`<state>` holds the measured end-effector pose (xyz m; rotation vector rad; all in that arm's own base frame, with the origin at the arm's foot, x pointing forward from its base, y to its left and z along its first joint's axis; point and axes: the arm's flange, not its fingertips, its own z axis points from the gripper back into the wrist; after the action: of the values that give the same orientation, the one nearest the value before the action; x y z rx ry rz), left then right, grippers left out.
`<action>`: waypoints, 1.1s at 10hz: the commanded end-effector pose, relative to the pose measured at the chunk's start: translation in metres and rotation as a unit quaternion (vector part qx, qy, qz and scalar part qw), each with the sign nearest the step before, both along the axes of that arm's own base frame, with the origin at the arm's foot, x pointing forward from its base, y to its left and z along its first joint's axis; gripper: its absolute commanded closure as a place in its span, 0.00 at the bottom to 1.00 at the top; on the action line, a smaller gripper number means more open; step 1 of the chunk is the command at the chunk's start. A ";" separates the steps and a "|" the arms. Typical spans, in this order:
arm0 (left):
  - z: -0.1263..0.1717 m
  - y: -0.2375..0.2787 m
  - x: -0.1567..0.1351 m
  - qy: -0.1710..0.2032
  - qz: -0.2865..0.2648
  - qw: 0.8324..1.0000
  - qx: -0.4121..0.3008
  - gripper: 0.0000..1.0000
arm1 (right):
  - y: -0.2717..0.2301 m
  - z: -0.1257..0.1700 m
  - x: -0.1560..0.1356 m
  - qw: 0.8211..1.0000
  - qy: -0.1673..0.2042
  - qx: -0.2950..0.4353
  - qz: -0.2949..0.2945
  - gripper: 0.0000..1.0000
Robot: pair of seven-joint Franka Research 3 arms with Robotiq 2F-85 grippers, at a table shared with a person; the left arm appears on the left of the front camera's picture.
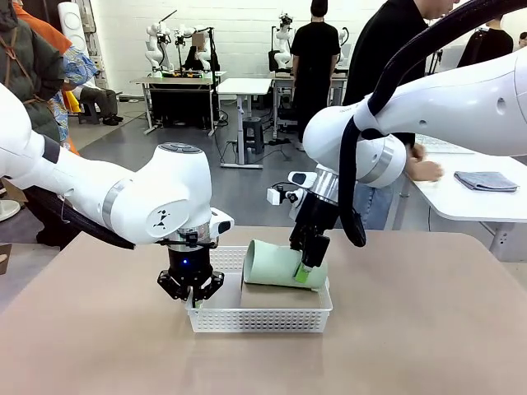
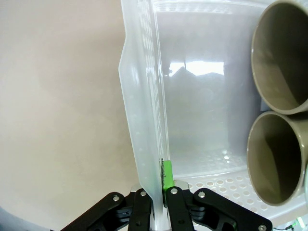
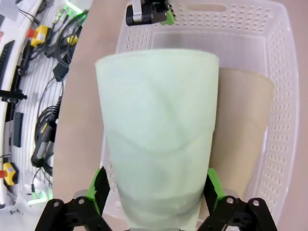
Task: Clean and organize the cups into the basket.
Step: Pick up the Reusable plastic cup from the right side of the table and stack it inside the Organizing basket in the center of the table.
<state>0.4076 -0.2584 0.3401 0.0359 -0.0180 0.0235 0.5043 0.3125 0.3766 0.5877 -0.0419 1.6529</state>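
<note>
The green cup (image 3: pixel 159 139) lies between the right gripper's (image 3: pixel 156 190) spread jaws, over the basket (image 1: pixel 259 319). The left gripper (image 2: pixel 156 202) pinches the basket's left wall, mid-table (image 1: pixel 412 329).

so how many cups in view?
3. Mint cup lies tilted in the basket, between the right gripper's fingers. Two tan cups lie side by side beneath. More may be hidden.
</note>
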 end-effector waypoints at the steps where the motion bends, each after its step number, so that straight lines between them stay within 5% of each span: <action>1: -0.003 0.003 -0.004 0.002 -0.004 1.000 0.005 1.00 | 0.002 0.003 0.005 1.000 -0.005 -0.016 -0.009 0.00; 5: -0.003 0.003 -0.004 0.002 -0.004 1.000 0.005 1.00 | -0.040 0.033 -0.003 0.997 -0.025 0.062 -0.033 0.00; 8: -0.003 0.003 -0.004 0.002 -0.004 1.000 0.005 1.00 | -0.148 0.068 -0.033 0.973 -0.058 0.204 -0.090 0.00; 11: -0.003 0.003 -0.004 0.002 -0.004 1.000 0.005 1.00 | -0.233 0.065 -0.078 0.946 -0.054 0.263 -0.179 0.00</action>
<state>0.4077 -0.2583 0.3401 0.0359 -0.0179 0.0238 0.4490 0.0872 0.4514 0.8016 -0.6263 1.3692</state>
